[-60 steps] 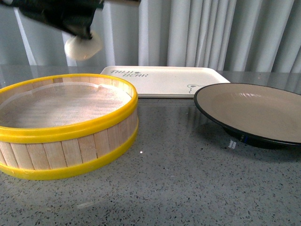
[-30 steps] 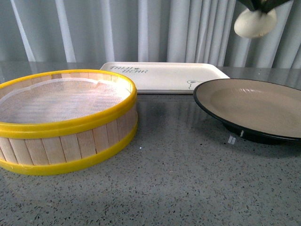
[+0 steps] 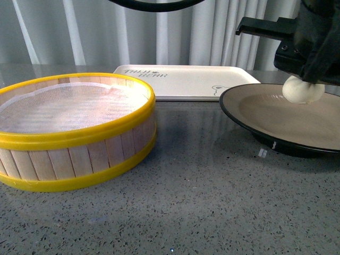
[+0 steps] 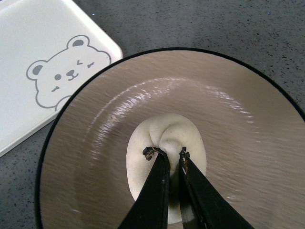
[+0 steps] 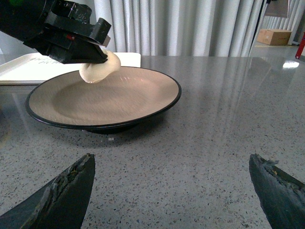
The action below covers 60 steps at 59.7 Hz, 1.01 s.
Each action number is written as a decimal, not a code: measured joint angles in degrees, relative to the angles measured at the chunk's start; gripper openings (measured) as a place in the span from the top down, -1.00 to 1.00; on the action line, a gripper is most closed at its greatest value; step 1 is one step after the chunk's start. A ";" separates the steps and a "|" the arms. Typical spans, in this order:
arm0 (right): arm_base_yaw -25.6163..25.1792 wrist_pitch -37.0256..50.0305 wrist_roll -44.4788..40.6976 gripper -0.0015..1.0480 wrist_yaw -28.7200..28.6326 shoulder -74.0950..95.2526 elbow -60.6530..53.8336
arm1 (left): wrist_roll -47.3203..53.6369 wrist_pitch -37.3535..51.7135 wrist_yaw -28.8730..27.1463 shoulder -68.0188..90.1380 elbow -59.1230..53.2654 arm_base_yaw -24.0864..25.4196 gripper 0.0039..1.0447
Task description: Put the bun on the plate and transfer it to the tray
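While the left tool [image 4: 166,152] pinches it at the pleated top, the single bun [image 4: 164,143] sits over the beige inside of the plate [image 3: 255,114], toward the far side of the well. Whether its underside touches the plate surface cannot be told. The jaws are narrow, closed on the bun's twist.

Item count: one bun, one plate, one tray [image 3: 186,85], one steamer basket [image 3: 79,135], two tools.

The plate's black rim encloses bare beige surface on all sides of the bun. The tray lies just behind the plate. In the left wrist view its bear corner passes under the plate's rim. The tray's surface carries only its lettering and drawing.

The steamer basket, yellow-rimmed and lined with white cloth, stands on the robot's left, apart from the plate, with a strip of grey counter [image 3: 202,202] between them.

The right tool [image 5: 171,160] is spread wide, holding nothing, low over open counter on the plate's near side.
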 joint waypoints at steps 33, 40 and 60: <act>0.00 0.00 0.00 -0.83 0.00 0.00 0.00 | 2.80 0.35 -6.10 4.15 2.75 -1.16 0.93; 0.00 0.00 0.00 -0.83 0.00 0.00 0.00 | 3.37 -0.44 -5.57 4.17 2.82 -1.36 0.93; 0.00 0.00 0.00 -0.83 0.00 0.00 0.00 | 4.79 -2.29 -5.88 4.39 2.82 -1.46 0.88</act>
